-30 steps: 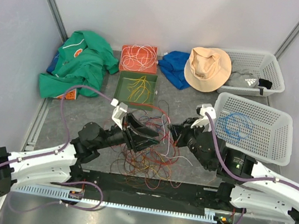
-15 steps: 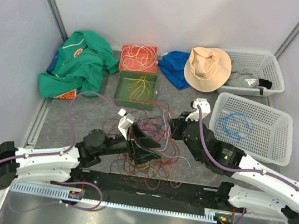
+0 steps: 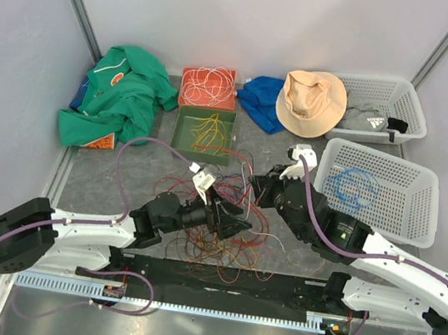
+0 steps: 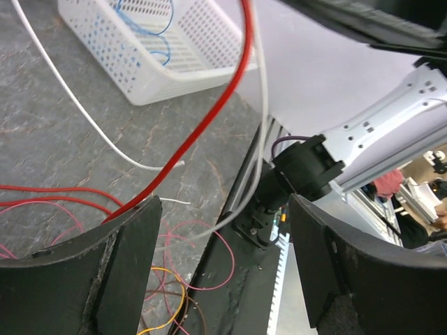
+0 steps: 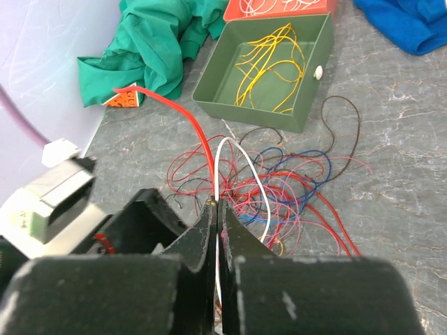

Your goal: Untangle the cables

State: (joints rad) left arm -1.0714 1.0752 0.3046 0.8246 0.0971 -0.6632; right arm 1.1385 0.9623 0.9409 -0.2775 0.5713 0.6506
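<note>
The cables (image 3: 219, 230) lie as a tangle of thin red, pink, blue, brown and yellow wires on the grey table between the arms. My right gripper (image 3: 256, 192) sits at the tangle's upper right. In the right wrist view it (image 5: 218, 206) is shut on a red wire (image 5: 183, 115) and a white wire (image 5: 246, 159), both rising from the pinch. My left gripper (image 3: 233, 219) lies over the tangle, pointing right. In the left wrist view it (image 4: 223, 262) is open and empty, with the taut red wire (image 4: 209, 118) and a white wire (image 4: 84, 115) crossing ahead of it.
A green tray (image 3: 180, 131) with yellow wires and an orange tray (image 3: 189, 74) with white wires stand behind the tangle. A white basket (image 3: 407, 213) holding a blue wire is at the right. A second basket (image 3: 403, 97), a hat (image 3: 311, 102), and green (image 3: 116, 97) and blue (image 3: 261, 101) cloths lie at the back.
My left arm has swung right and lower, bringing its open gripper across the tangle toward the right gripper. My right gripper has shifted a little back, still shut on the wires.
</note>
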